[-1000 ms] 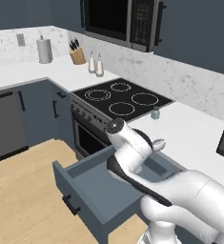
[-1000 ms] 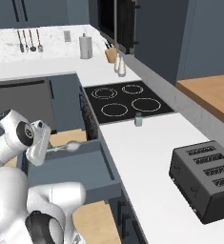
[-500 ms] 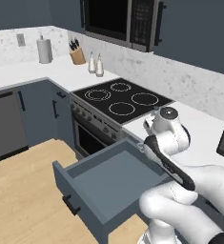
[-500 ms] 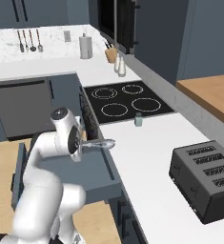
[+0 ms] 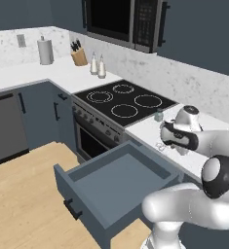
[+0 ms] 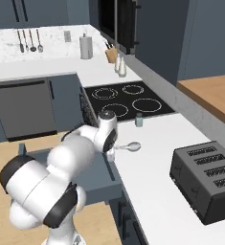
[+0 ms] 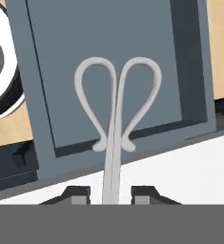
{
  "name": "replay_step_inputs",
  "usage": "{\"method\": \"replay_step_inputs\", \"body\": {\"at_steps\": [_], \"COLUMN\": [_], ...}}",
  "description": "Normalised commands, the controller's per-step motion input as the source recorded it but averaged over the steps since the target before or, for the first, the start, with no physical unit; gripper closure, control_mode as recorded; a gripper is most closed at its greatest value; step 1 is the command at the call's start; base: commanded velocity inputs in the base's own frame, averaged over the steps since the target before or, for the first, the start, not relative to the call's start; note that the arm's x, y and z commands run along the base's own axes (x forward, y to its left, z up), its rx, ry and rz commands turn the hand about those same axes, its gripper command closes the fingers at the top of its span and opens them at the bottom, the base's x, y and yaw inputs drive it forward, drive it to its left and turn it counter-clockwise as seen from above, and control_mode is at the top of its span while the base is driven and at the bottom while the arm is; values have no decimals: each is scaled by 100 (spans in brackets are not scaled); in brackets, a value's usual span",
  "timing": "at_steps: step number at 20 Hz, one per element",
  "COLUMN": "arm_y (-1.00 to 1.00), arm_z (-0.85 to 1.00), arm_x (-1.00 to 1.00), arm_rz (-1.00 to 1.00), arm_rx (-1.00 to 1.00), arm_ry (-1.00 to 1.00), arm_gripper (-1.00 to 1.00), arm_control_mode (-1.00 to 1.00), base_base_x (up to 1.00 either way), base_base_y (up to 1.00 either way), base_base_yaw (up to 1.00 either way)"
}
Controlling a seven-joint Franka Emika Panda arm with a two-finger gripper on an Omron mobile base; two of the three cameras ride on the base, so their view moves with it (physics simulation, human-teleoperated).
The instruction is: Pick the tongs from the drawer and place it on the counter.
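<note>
Tongs (image 6: pixel 129 146) jut over the white counter (image 6: pixel 157 191) (toaster (image 6: pixel 207 179) well apart), drawer (image 6: pixel 85 177) open.

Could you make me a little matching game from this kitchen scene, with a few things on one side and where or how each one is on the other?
Things:
1. tongs
2. drawer
3. toaster
4. knife block

States or places:
A. pulled open, nothing seen inside
B. held in the claw, looped ends jutting out over the counter's edge
C. far along the back counter, beside two bottles
D. black, sitting on the white counter right of the cooktop

Pairs: 1-B, 2-A, 3-D, 4-C
</note>
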Motion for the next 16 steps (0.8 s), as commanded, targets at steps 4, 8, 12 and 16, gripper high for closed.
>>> {"method": "replay_step_inputs", "body": {"at_steps": [4, 8, 12, 16], "arm_y": [-40, -36, -56, -27], "arm_z": [24, -23, -97, -92], "arm_x": [100, 35, 24, 65], "arm_rz": [0, 2, 4, 3], "arm_rx": [0, 0, 0, 0], "arm_ry": [43, 11, 0, 0], "arm_gripper": [100, 100, 100, 100], "arm_control_mode": [-100, -100, -100, -100], "base_base_x": [0, 0, 0, 0], "base_base_y": [0, 0, 0, 0], "base_base_yaw": [0, 0, 0, 0]}}
